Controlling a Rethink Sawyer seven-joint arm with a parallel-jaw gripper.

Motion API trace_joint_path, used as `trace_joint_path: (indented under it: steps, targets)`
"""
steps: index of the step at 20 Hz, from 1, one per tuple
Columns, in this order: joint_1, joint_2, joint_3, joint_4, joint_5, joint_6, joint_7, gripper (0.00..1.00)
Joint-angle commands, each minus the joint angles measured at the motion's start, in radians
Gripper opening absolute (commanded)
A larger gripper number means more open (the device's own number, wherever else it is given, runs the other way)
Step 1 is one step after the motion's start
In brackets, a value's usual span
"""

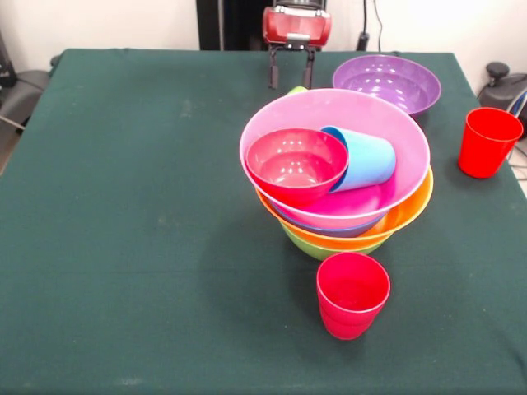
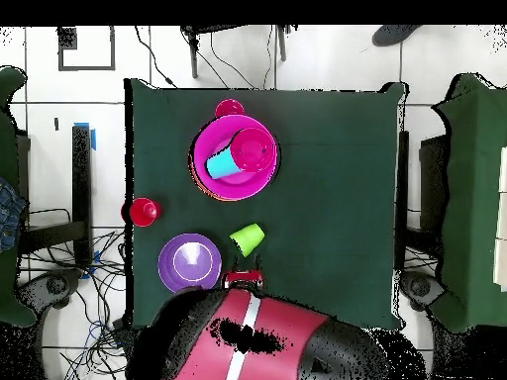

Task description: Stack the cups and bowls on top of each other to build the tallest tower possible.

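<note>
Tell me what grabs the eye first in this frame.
The tower of nested bowls mid-table, its wide pink bowl on top holding a small red bowl and a sky-blue cup lying on its side. A red cup stands just in front of it. The gripper hangs behind, beside a purple bowl.

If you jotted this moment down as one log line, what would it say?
tower: four bowls nested, pink on top | inside: small red bowl, sky blue cup on its side | gripper: empty, behind tower, jaws open

A robotics lab: green-clothed table (image 2: 327,198), tangled floor cables (image 2: 99,297), taped floor markings (image 2: 84,134).
</note>
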Motion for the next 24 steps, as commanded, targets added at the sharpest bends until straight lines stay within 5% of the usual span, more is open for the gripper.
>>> trace_joint_path:
  steps: [1, 24]
  targets:
    - [0.026, -0.005, 0.040, -0.106, 0.063, 0.107, 0.171, 1.00]
    - [0.097, 0.009, 0.022, -0.128, 0.186, 0.055, 0.188, 1.00]
